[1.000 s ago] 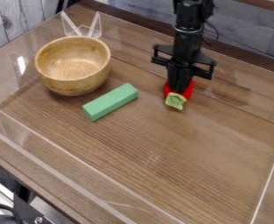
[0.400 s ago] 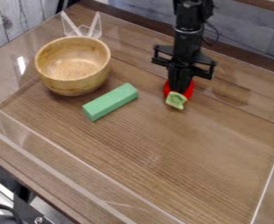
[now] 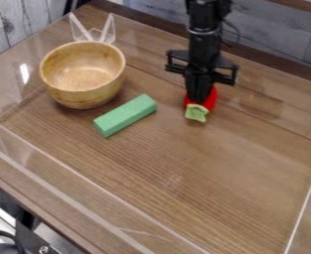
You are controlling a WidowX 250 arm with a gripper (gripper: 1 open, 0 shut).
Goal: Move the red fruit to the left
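The red fruit is a small red toy strawberry with a pale green cap, right of the table's middle. My gripper comes straight down onto it, black fingers shut on its red upper part. The green cap pokes out below the fingers toward the camera. The fruit sits at or barely above the wood; I cannot tell which.
A wooden bowl stands at the back left. A flat green block lies between bowl and fruit. Clear plastic walls ring the wooden table.
The gripper and the red fruit have shifted slightly to the left together. The bowl and green block have not moved.
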